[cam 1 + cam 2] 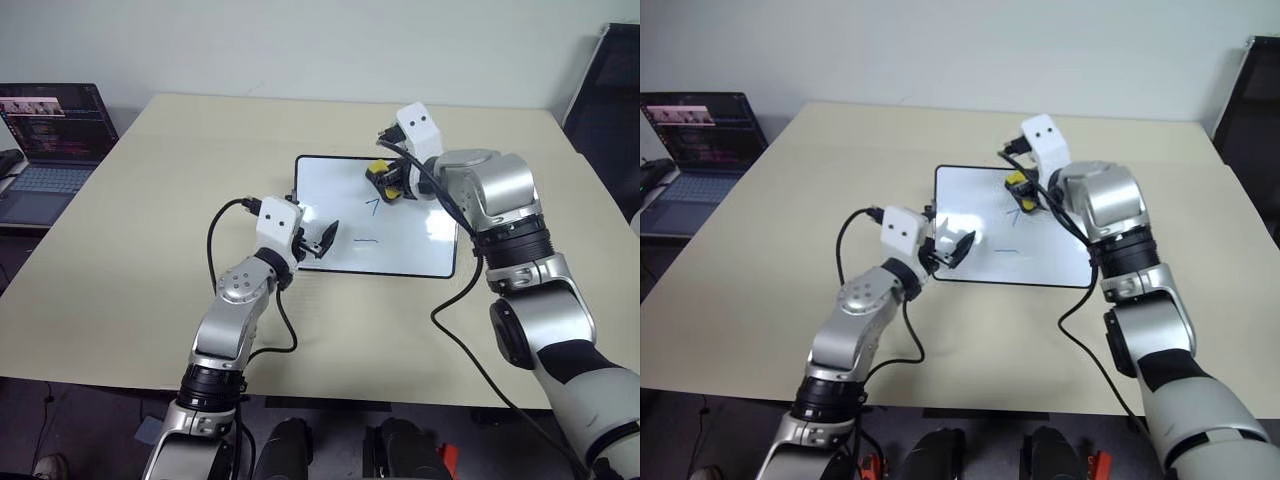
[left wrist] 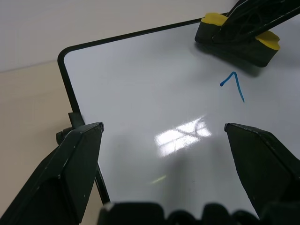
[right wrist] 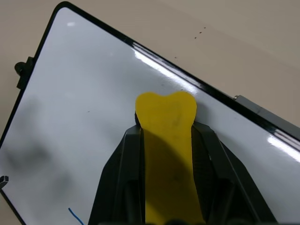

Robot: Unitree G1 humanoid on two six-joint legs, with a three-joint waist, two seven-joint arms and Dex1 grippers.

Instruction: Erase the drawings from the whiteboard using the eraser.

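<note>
Whiteboard (image 1: pixel 330 215), black-framed, lies flat on the beige counter (image 1: pixel 130 230), near its middle. Drawings visible on it: a blue "7"-like stroke (image 1: pixel 376 206) and, nearer the robot, a short horizontal line (image 1: pixel 365 240); both are thin marker marks.

Eraser (image 1: pixel 381 172), yellow with a dark underside, sits on the board's far part, just beyond the "7" stroke. The right gripper (image 1: pixel 392 185) has its jaws clamped on the eraser's two sides (the yellow block runs between the black fingers (image 3: pixel 119 173) in the right wrist view).

Left gripper (image 1: pixel 320 243) hovers at the board's near left edge, jaws spread wide and holding nothing.

Laptop (image 1: pixel 50 140), lid up, stands off the counter's far left corner.
</note>
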